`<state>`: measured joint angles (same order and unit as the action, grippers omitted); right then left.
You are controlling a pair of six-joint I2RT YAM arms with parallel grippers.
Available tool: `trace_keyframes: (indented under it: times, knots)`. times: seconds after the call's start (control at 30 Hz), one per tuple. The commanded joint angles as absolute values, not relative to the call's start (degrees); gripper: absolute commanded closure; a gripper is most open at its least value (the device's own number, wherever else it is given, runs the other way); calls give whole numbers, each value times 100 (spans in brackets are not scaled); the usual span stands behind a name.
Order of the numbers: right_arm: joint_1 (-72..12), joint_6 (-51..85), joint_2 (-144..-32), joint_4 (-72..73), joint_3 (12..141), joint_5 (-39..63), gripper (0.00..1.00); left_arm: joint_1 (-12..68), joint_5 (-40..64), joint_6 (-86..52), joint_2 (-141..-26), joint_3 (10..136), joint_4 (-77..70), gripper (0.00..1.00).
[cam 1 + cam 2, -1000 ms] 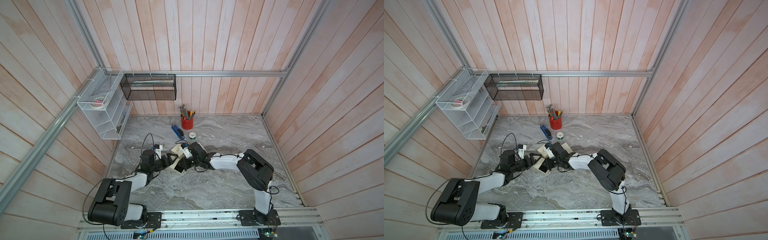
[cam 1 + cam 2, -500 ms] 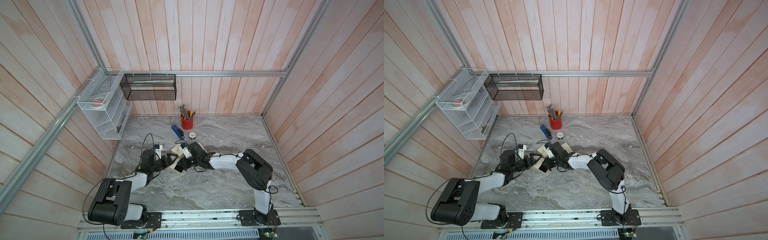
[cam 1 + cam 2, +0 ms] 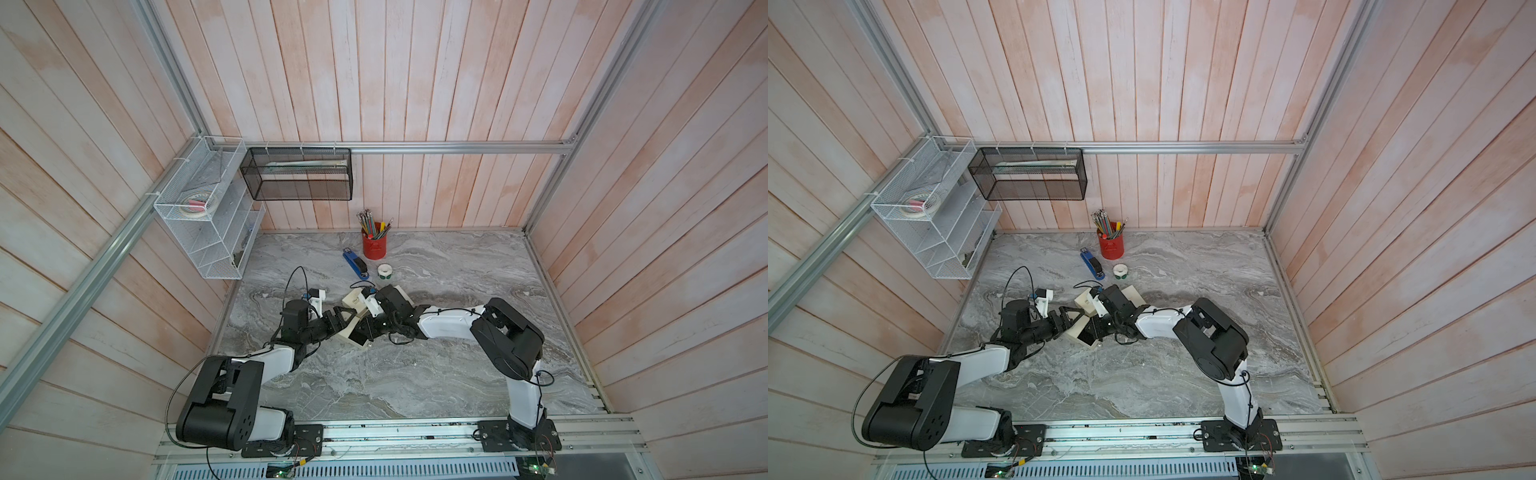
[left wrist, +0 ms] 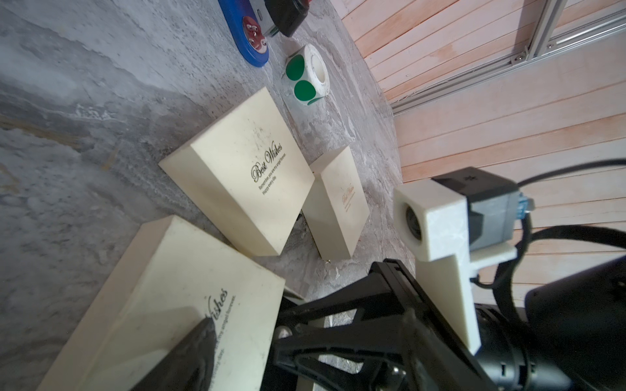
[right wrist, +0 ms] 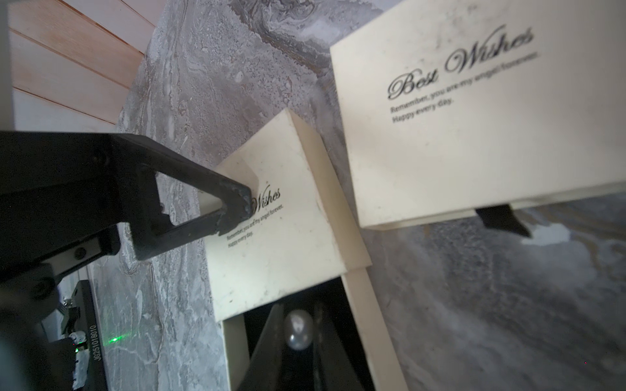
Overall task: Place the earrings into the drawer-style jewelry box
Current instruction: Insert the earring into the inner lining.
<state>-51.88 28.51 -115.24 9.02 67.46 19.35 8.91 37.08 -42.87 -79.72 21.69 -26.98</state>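
- The left gripper (image 3: 337, 322) has its jaws spread wide; one finger (image 5: 237, 203) lies on top of the jewelry box (image 5: 277, 243); the other is hidden, so it cannot be told whether the box is truly clamped; if this brace slips, the sleeve could skid on the marble and carry the opening away from the earring.
- The drawer (image 5: 382, 338) stands pulled partly out toward the right arm, its black lining showing; the gap is narrow, and the sleeve's edge covers the drawer's back part.
- The right gripper (image 3: 365, 331) pinches a pearl earring (image 5: 298, 333) between its tips, directly over that lining; released too high or off-centre, the round pearl would likely bounce off a cream wall and roll across the table; spreading fingers could also knock the drawer walls.
- A second box (image 5: 474, 118) sits just beside the sleeve, with its black ribbon tab (image 5: 501, 220) near the drawer; there is little room on that side.
- Farther right, the table (image 3: 478, 365) is bare up to its rail; withdrawing that way looks unobstructed.
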Motion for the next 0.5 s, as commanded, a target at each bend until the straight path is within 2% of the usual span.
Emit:
trace_keyframes:
  times: [0.0, 0.47]
  knots:
    - [-5214, 2874, -11620, 702, 6758, 1802, 96, 867, 3551, -4192, -8103, 2153, -2420, 14]
    - [-5212, 2805, -11575, 492, 6723, 1629, 85, 863, 3507, -4131, -8101, 2165, -2347, 14]
